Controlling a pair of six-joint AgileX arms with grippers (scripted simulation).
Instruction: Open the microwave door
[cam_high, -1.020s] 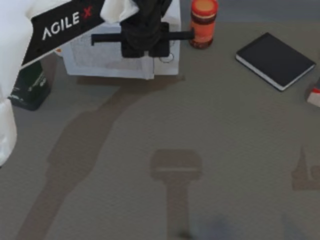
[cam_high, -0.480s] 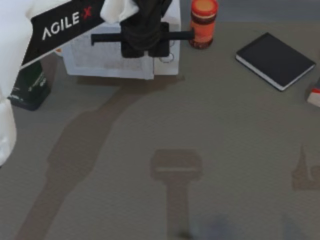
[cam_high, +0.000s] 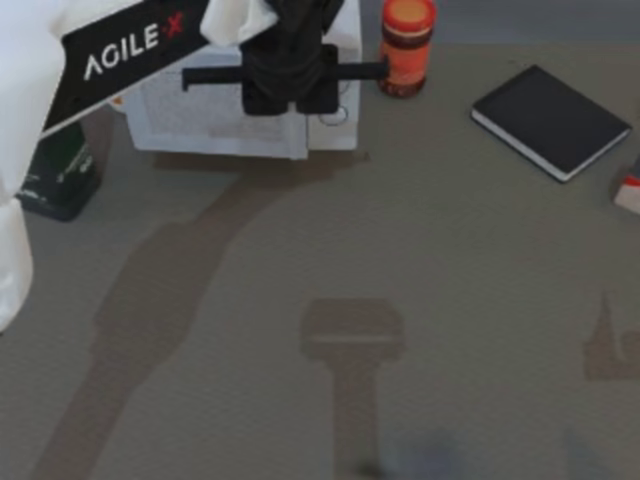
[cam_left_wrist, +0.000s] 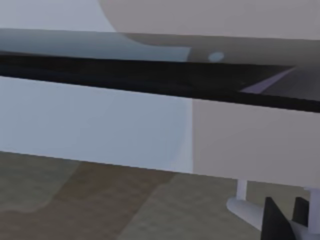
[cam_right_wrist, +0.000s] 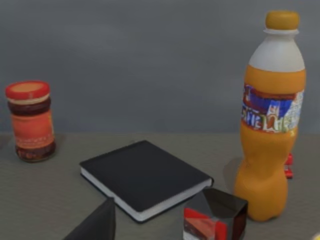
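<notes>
Nothing much has shifted since the earlier frames: left end effector (cam_high: 290, 85) stays pressed at the microwave door (cam_high: 215, 118).
One microwave (cam_high: 335, 125) sits at the worktop's (cam_high: 420, 300) far edge, left of centre, its door close to the body; whether the left end effector is open or closed around the handle I cannot tell. Just right of it stands one red-lidded jar (cam_high: 407, 45), then one black book (cam_high: 550, 120). One dark green container (cam_high: 60, 175) stands to the microwave's left. The right wrist view adds one orange bottle (cam_right_wrist: 270, 120) and one small red-and-black box (cam_right_wrist: 215, 217); the right end effector shows at the bottom of that view.
</notes>
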